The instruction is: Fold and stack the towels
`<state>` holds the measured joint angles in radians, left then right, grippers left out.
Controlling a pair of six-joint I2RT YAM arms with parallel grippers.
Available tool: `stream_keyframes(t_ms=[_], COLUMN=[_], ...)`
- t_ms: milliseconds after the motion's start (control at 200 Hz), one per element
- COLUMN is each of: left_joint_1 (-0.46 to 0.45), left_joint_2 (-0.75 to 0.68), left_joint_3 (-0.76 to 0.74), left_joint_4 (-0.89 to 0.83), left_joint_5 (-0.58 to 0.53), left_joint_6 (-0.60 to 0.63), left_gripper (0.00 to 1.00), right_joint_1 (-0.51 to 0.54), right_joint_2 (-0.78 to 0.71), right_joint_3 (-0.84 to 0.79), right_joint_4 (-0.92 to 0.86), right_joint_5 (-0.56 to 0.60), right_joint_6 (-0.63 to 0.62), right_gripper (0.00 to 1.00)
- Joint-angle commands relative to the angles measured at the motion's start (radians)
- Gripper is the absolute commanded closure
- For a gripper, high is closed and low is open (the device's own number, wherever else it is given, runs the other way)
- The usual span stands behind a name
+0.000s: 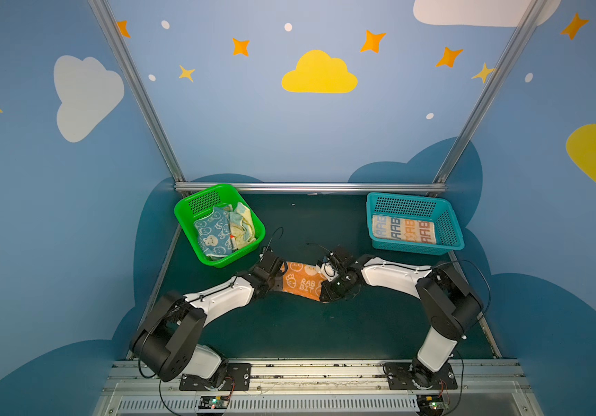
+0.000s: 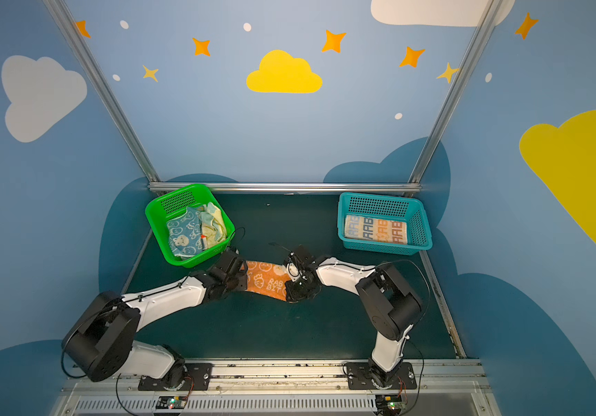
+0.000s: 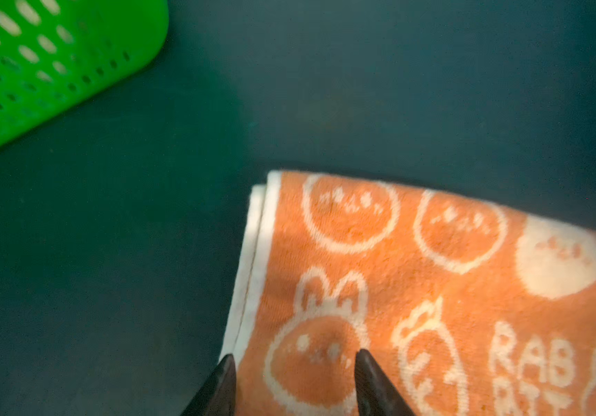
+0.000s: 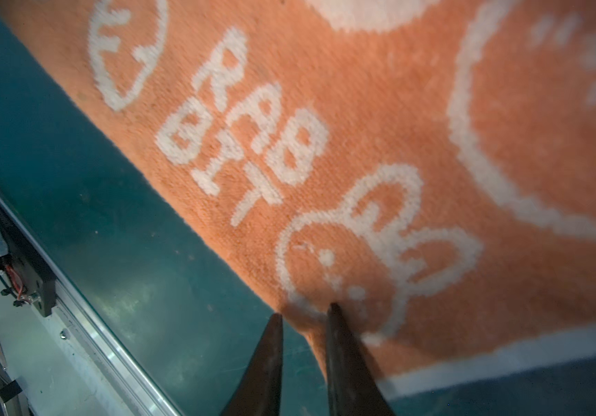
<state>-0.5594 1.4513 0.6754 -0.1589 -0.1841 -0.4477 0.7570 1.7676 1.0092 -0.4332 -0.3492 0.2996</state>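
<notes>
An orange towel [image 1: 302, 282] [image 2: 266, 281] with white rabbits and "RABBIT" lettering lies folded on the dark green table between my two arms. My left gripper [image 3: 294, 354] stands open over its white-hemmed left end [image 3: 253, 270], one fingertip off the cloth and one on it. My right gripper [image 4: 305, 309] is nearly closed on a pucker of the near edge of the orange towel [image 4: 361, 126], close to its right corner. A blue towel [image 1: 212, 234] and a pale yellow towel [image 1: 242, 225] lie crumpled in the green basket [image 1: 181, 212]. A folded striped towel [image 1: 402, 230] lies in the teal basket [image 1: 370, 216].
The green basket [image 3: 37, 72] sits at the back left, close to my left wrist. The teal basket stands at the back right. A metal rail [image 4: 109, 360] runs along the table's front edge near my right gripper. Bare table [image 1: 307, 324] lies in front of the orange towel.
</notes>
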Motion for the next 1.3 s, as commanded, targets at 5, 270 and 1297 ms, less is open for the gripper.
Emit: stream_keyframes(t_ms=[5, 270, 1297], left_joint_1=[-0.003, -0.003, -0.003], left_joint_2=[0.011, 0.018, 0.082], left_joint_3=[-0.027, -0.038, 0.008], left_joint_4=[-0.022, -0.046, 0.08], left_joint_5=[-0.001, -0.049, -0.04], left_joint_6=[-0.035, -0.063, -0.057], left_gripper=[0.48, 0.47, 0.45], right_joint_1=[0.004, 0.004, -0.172], right_joint_2=[0.003, -0.005, -0.09], right_joint_3=[-0.024, -0.027, -0.15], right_joint_4=[0.001, 0.001, 0.194], right_joint_5=[0.025, 0.027, 0.025], right_joint_6=[0.019, 0.016, 0.288], right_gripper=[0.77, 0.75, 0.3])
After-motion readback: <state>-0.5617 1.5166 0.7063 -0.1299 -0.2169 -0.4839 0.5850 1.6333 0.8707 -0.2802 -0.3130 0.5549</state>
